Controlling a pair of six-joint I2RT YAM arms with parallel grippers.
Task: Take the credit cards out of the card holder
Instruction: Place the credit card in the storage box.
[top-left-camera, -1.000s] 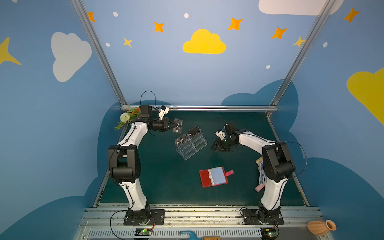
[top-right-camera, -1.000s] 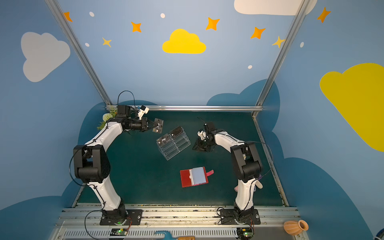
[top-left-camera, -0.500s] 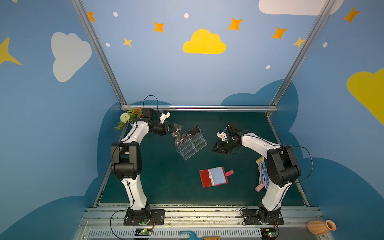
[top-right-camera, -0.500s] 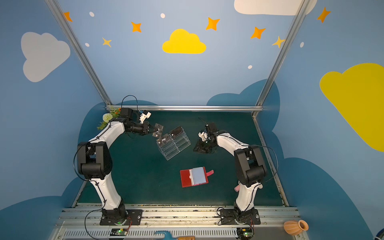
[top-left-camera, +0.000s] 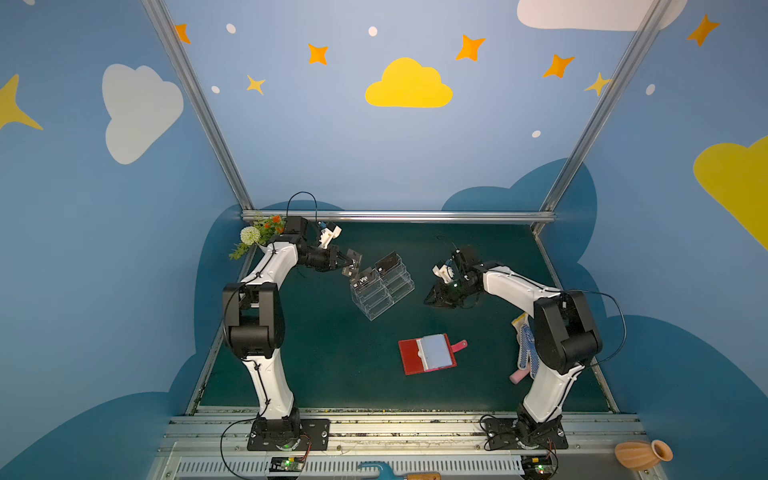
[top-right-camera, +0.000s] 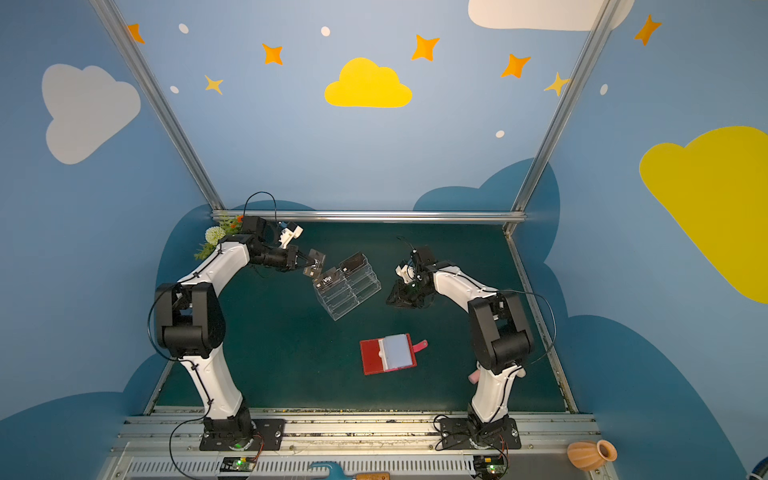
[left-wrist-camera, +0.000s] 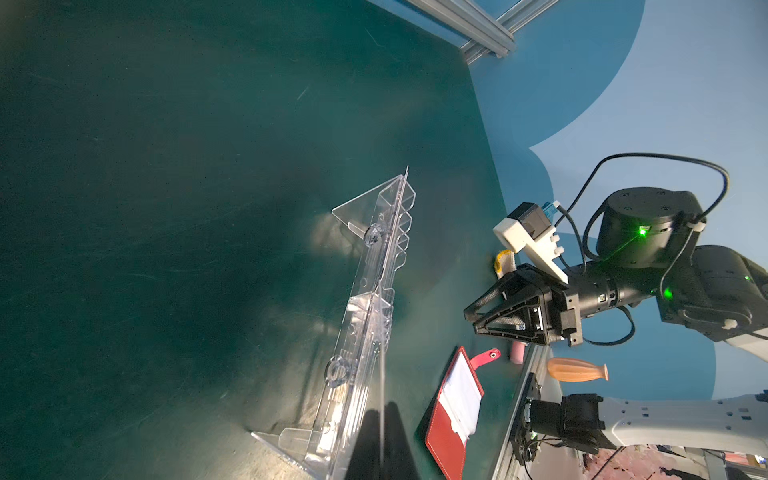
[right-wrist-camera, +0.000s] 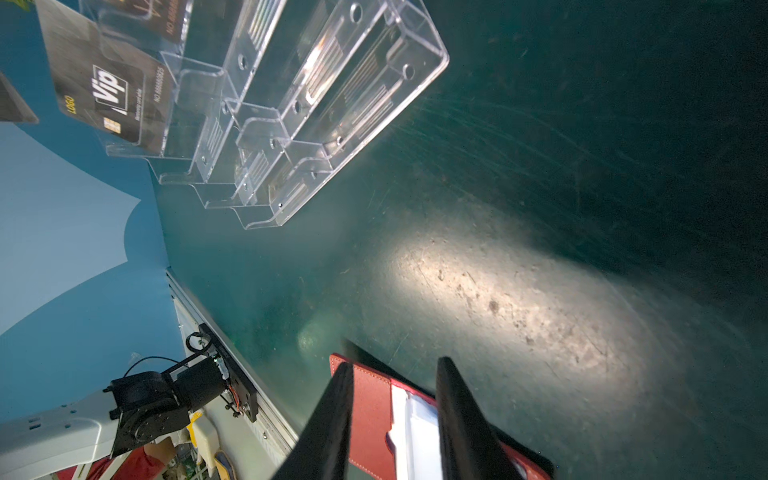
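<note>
The left pincer (top-left-camera: 345, 262) is clenched on a dark credit card (top-left-camera: 355, 257) just beside the top tier of the clear acrylic stand (top-left-camera: 382, 293), which holds a Vip card (top-left-camera: 363, 279) and another dark card (top-left-camera: 386, 262). The right pincer (top-left-camera: 432, 298) (jaws parted, nothing between them) hovers on the stand's opposite side. The red card holder (top-left-camera: 428, 353) lies open on the surface (top-left-camera: 332, 365), apart from the stand, toward the arm bases (top-left-camera: 286, 432).

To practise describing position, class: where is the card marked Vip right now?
In both top views the Vip card stands in the top tier of the clear stand, in its pocket on the robot's left.
</note>
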